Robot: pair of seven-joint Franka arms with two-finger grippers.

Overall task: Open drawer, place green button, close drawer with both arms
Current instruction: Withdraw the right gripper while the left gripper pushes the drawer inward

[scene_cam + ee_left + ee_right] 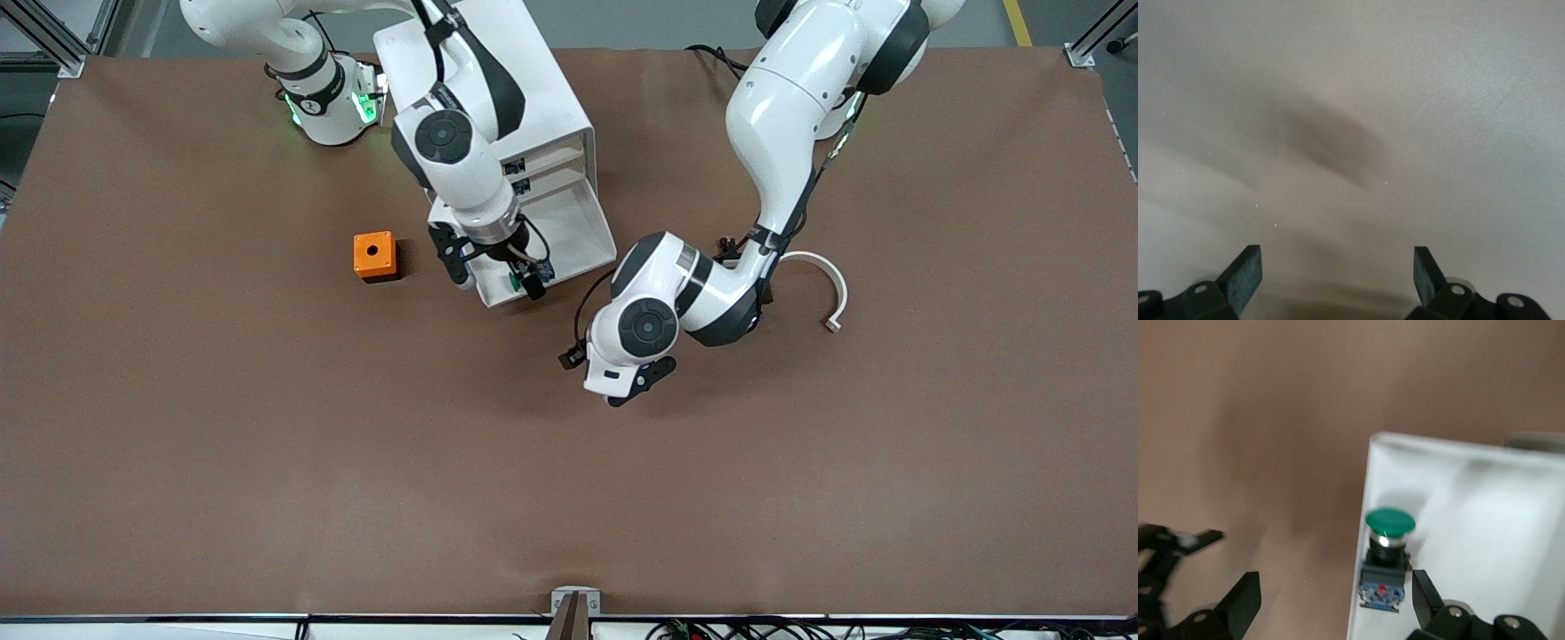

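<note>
Surface: brown mat (pixel 267 462) spanning the whole work area, bare in the part nearest the front camera.
Left pincer (pixel 642 380): over bare surface, nearer to the front camera than the drawer; fingers (pixel 1245 270) spread wide, nothing between them; the left wrist view shows only the mat beneath.
White curved strip (pixel 831 289): lies on the surface toward the left arm's end, beside the left arm's forearm, apart from the left pincer.
Right pincer (pixel 493 271): over the drawer's front corner nearest the front camera; fingers (pixel 1241 600) spread wide, one over the surface outside the drawer wall, the other over the tray; it grips nothing.
Button (pixel 1388 557): just under the right pincer, inside the drawer against its front wall, lying on its side, green cap toward the right arm's end, black-blue body beside it; touched by neither finger as far as can be seen.
Drawer (pixel 582 222): pulled out from the cabinet toward the front camera, white tray floor showing beside the right pincer.
Orange cube (pixel 374 255): on the surface beside the right pincer, toward the right arm's end.
Cabinet (pixel 542 98): white box above the drawer, partly covered by the right arm.
</note>
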